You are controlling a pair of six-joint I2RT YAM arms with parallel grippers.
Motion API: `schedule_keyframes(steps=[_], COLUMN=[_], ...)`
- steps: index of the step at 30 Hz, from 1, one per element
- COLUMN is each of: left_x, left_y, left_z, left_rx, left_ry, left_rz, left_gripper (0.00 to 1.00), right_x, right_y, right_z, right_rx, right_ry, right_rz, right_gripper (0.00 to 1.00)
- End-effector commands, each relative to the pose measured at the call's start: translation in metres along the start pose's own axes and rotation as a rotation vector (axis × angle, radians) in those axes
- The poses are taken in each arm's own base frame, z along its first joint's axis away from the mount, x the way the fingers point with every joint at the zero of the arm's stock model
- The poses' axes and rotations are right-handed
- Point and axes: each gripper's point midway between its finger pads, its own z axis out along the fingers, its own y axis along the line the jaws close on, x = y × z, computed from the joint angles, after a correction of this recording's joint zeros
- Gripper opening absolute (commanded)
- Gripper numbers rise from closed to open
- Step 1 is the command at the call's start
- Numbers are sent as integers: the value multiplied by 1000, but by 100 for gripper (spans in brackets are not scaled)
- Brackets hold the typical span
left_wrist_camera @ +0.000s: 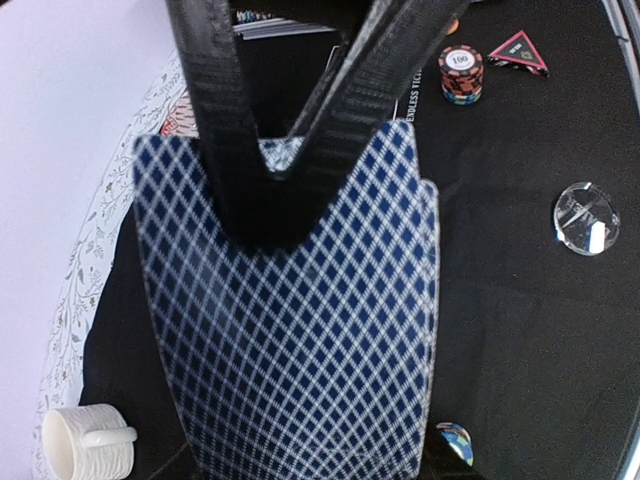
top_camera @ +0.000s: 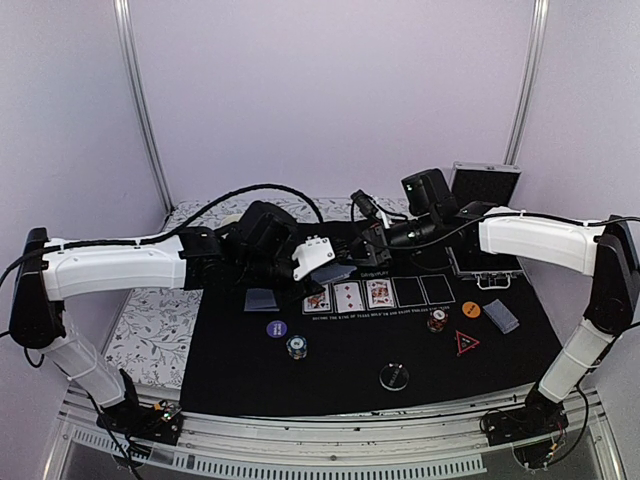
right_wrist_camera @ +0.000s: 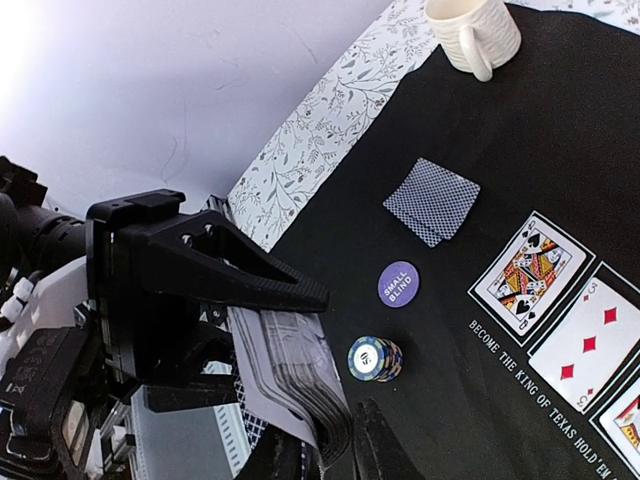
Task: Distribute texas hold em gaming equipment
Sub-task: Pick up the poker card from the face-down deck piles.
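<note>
The deck of cards (left_wrist_camera: 300, 350) sits clamped in the left gripper (left_wrist_camera: 280, 200) near the far edge of the mat (top_camera: 240, 370), likely offered to the right gripper (right_wrist_camera: 338, 452); whether that one grips, I cannot tell.

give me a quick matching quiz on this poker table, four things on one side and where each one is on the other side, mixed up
Things
1. purple small blind disc
2. clear disc
3. red-edged triangle
4. deck of cards

Places
A. held in the left gripper
B. beside the blue-edged chip stack
C. alone by the near edge of the black mat
D. just right of the red chip stack and nearer to the arms

Pairs: 1-B, 2-C, 3-D, 4-A
</note>
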Motion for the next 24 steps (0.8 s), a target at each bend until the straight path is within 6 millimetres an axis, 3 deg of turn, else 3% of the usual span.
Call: schedule_keyframes(steps=[1, 5, 24], left_x=[3, 3, 3], left_y=[6, 6, 7], left_z=[5, 5, 4], left_rx=[-19, -20, -24], left_ry=[6, 7, 9], left_rz=[-4, -4, -2], left_gripper=[44, 44, 44], right_x=[-13, -13, -19], right_y=[12, 11, 13], right_z=[-12, -16, -38], right_rx=[2, 25, 107], right_ry=[-32, -36, -70], right_rz=[-40, -42, -71], right_gripper=[14, 6, 2])
